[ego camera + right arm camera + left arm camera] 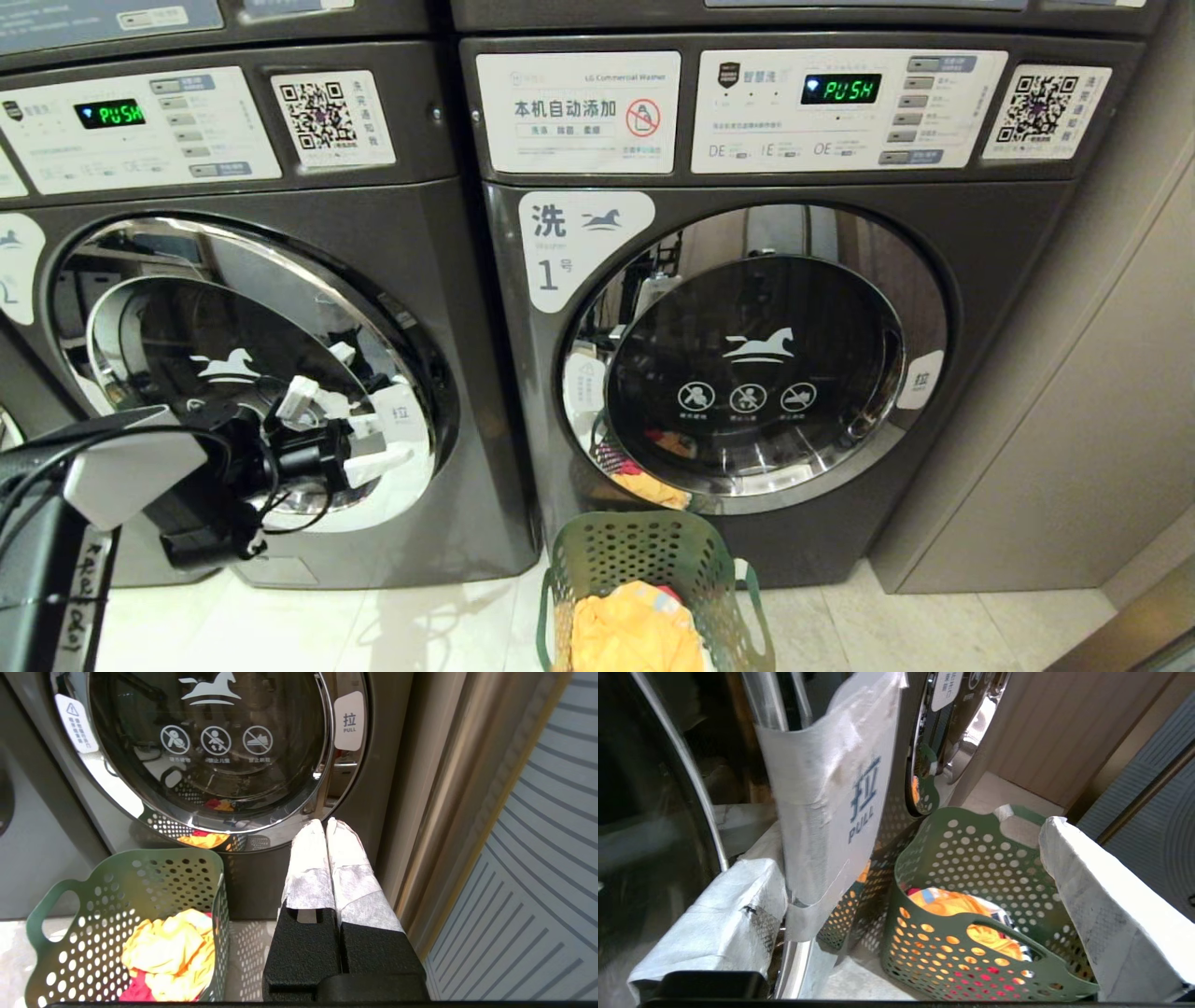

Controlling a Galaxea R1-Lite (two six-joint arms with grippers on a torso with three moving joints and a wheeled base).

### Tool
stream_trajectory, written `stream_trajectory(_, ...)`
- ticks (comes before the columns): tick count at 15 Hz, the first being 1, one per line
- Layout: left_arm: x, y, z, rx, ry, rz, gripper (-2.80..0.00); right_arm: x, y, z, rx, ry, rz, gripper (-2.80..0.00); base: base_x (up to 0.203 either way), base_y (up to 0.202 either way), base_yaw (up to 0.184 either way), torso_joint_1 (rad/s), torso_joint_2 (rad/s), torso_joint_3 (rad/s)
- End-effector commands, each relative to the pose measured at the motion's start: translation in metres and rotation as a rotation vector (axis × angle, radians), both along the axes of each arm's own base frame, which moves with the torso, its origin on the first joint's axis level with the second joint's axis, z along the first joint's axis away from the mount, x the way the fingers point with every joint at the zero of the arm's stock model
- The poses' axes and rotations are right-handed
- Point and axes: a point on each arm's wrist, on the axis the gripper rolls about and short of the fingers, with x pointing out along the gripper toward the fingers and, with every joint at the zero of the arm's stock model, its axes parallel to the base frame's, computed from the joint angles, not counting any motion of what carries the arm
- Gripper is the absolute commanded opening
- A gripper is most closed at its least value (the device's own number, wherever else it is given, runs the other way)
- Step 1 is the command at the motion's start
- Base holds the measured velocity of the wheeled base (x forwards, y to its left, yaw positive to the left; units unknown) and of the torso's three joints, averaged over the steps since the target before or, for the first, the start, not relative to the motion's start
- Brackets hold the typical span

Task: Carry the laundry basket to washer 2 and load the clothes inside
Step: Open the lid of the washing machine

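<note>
Left gripper: you have the left gripper (350, 429) up at the chrome door rim of the left-hand washer (280, 523), by the white pull tab (840, 807) at the rim's right edge. Its taped fingers (719, 914) stand wide apart, one on each side of the tab, holding nothing.

Right gripper: your right gripper (327, 833) hangs low in front of the right-hand washer's lower corner, next to the beige wall panel (1074, 420). Its two white-wrapped fingers are pressed together and empty.

Laundry basket: the laundry basket (616, 560) stands on the pale tiled floor (373, 625), just in front of the right-hand washer and below its door, beside the gap between the two machines.

Clothes: the clothes (635, 635) lie inside the basket, a yellow-orange garment on top with red-pink fabric under it.

Left-hand washer: dark grey, door shut, display reading PUSH. Its number label is cut off at the edge of the head view, so you cannot read it there.

Right-hand washer: the washer labelled 1 (980, 261) has its door shut, with the basket and clothes mirrored in the chrome ring.
</note>
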Motion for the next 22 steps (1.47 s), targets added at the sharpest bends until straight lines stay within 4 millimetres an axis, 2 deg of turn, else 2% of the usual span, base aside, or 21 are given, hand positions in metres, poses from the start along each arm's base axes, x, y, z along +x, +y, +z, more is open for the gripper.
stream_trajectory(1, -0.002, 0.018, 0.009, 0.007, -0.036, 0.068, 0.00, 0.003, 0.000, -0.009, 0.000, 0.034, -0.001, -2.80, 0.000, 0.000, 0.000, 0.000, 0.00, 0.000)
stream_trajectory(4, -0.008, 0.041, 0.025, 0.015, -0.071, 0.149, 0.00, 0.003, 0.000, -0.009, 0.000, 0.034, -0.002, -2.80, 0.000, 0.000, 0.000, 0.000, 0.00, 0.000)
stream_trajectory(9, -0.017, 0.056, 0.054, 0.007, -0.074, 0.187, 0.00, 0.003, 0.000, -0.009, 0.000, 0.034, -0.001, -2.80, 0.000, 0.000, 0.000, 0.000, 0.00, 0.000)
stream_trajectory(10, -0.025, 0.064, 0.066, 0.011, -0.087, 0.211, 0.00, 0.003, 0.000, -0.009, 0.000, 0.034, 0.000, -2.80, 0.000, 0.000, 0.000, 0.000, 0.00, 0.000)
stream_trajectory(12, -0.054, 0.103, 0.083, 0.018, -0.094, 0.329, 0.00, 0.003, 0.000, -0.009, 0.000, 0.034, -0.001, -2.80, 0.000, 0.000, 0.000, 0.000, 0.00, 0.000)
stream_trajectory(14, -0.083, 0.135, 0.086, 0.019, -0.088, 0.438, 0.00, 0.003, 0.000, -0.009, 0.000, 0.034, 0.000, -2.80, 0.000, 0.000, 0.000, 0.000, 0.00, 0.000)
stream_trajectory(15, -0.091, 0.147, 0.083, 0.008, -0.072, 0.472, 0.00, 0.003, 0.000, -0.009, 0.000, 0.034, -0.001, -2.80, 0.000, 0.000, 0.000, 0.000, 0.00, 0.000)
stream_trajectory(18, -0.106, 0.161, 0.076, -0.028, -0.014, 0.534, 0.00, 0.003, 0.000, -0.009, 0.000, 0.034, 0.000, -2.80, 0.000, 0.000, 0.000, 0.000, 0.00, 0.000)
stream_trajectory(22, -0.127, 0.172, 0.091, -0.084, 0.048, 0.587, 0.00, 0.003, 0.000, -0.009, 0.000, 0.034, 0.000, -2.80, 0.000, 0.000, 0.000, 0.000, 0.00, 0.000)
